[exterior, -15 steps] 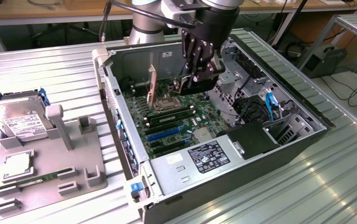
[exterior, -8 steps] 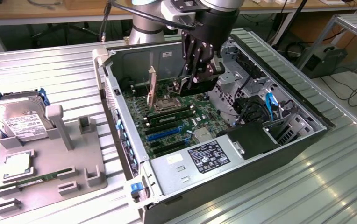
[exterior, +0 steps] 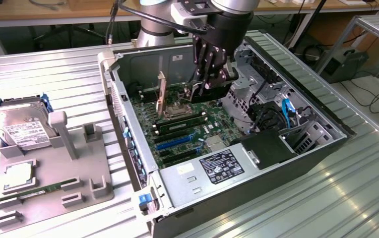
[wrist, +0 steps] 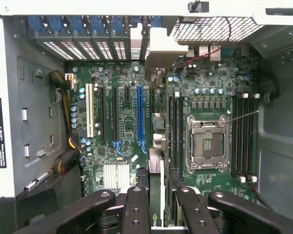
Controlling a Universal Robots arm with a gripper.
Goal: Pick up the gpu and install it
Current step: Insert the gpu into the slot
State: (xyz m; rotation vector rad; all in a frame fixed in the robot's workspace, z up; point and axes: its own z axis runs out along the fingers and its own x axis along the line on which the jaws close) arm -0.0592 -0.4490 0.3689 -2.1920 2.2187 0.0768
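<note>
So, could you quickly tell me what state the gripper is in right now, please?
Gripper: closed on the gpu, held edge-on above the motherboard inside the open computer case.

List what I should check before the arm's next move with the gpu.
1. gpu clamped in the gripper: ok.
2. Blue PCIe slot empty: ok.
3. gpu edge lined up over that slot: cannot tell; it appears offset toward the RAM slots.
4. Silver bracket toward the rear slot openings: ok.
5. Cable bundle away from the blue slot: ok.
</note>
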